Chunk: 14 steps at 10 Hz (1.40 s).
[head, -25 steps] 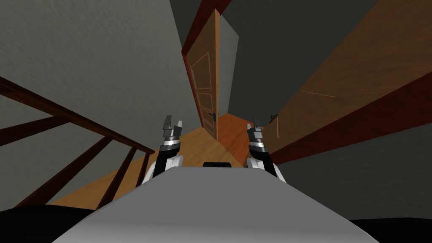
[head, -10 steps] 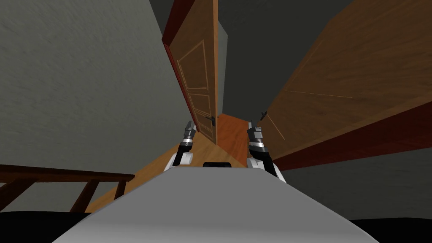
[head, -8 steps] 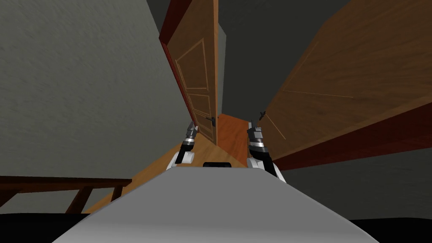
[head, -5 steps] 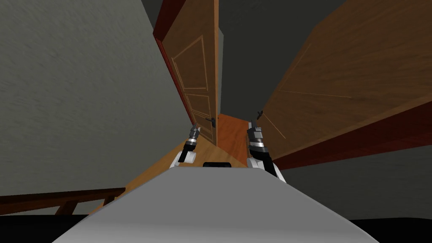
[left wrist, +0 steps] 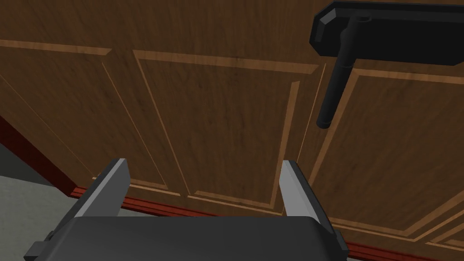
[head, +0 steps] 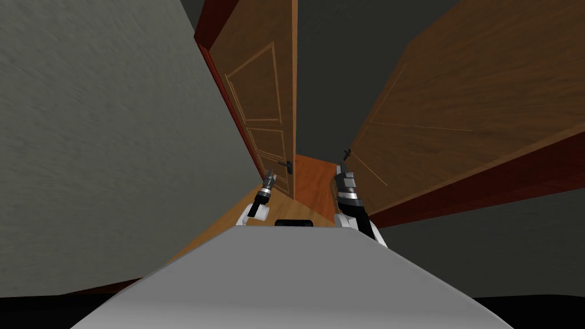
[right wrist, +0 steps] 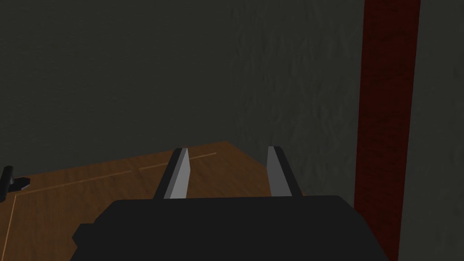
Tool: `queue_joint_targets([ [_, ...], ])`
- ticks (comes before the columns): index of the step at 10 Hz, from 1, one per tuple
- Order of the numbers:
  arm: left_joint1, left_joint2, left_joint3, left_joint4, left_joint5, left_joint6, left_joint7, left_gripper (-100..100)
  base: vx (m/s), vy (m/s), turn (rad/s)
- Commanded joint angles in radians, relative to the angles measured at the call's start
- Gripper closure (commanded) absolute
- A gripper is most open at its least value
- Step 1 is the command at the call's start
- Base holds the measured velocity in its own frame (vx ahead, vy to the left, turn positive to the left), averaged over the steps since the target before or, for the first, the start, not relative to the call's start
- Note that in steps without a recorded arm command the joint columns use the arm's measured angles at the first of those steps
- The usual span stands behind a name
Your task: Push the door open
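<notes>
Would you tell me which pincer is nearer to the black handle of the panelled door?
Left. The left pincer faces the panelled door, open, close by its handle; the right pincer hangs farther off, beside the other door.

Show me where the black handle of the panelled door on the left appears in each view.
Head view: the black handle sits at the panelled door's free edge, just beyond the left gripper.
Left wrist view: it hangs beyond the open fingers.
Right wrist view: the small handle there belongs to the other door.
Shared landmark: the pale panel lines.
</notes>
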Motion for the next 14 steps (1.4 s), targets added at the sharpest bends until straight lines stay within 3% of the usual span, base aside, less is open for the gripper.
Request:
queue_joint_targets([
  [1, -0.026, 0.010, -0.014, 0.050, 0.004, 0.000, 0.008, -100, 0.050, 0.116, -0.125],
  [2, -0.026, 0.010, -0.014, 0.051, 0.004, 0.000, 0.008, -100, 0.045, 0.085, -0.036],
  [14, -0.144, 0.046, -0.126, 0.294, 0.015, 0.033, 0.038, -100, 0.061, 0.110, -0.107],
])
